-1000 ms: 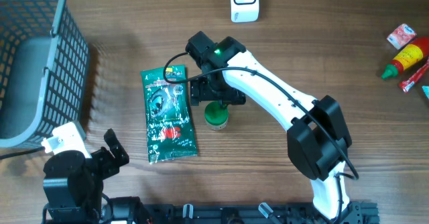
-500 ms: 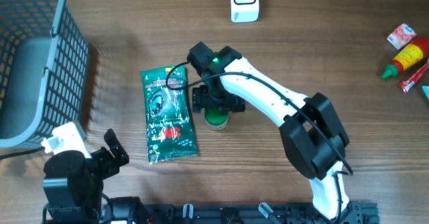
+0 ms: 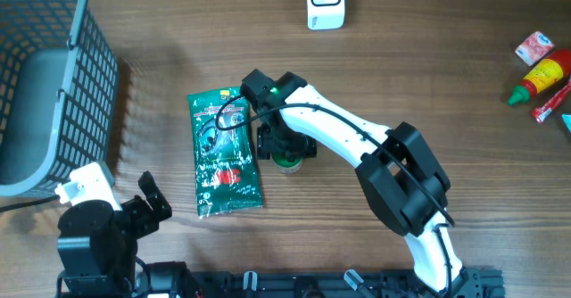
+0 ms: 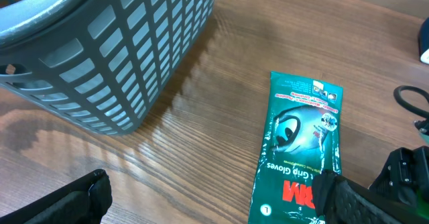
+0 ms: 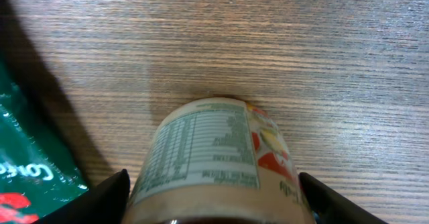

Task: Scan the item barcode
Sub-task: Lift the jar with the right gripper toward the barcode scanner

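Note:
A small jar with a green lid (image 3: 288,161) stands upright on the wooden table, right of a green glove pack (image 3: 225,151). My right gripper (image 3: 285,146) hangs over the jar from above. In the right wrist view the jar's beige label with its nutrition table (image 5: 211,150) fills the space between the fingers (image 5: 110,194), which stand open and close to its sides. No barcode shows. My left gripper (image 4: 214,204) is wide open and holds nothing at the near left, with the glove pack (image 4: 299,150) ahead of it.
A white scanner (image 3: 325,2) stands at the far edge. A grey mesh basket (image 3: 45,84) fills the far left, close ahead of the left wrist (image 4: 100,43). A red sauce bottle (image 3: 540,77) and small packets (image 3: 533,46) lie far right.
The right gripper has moved lower over the jar, and its fingers have drawn in toward the jar's sides. The left arm has not moved.

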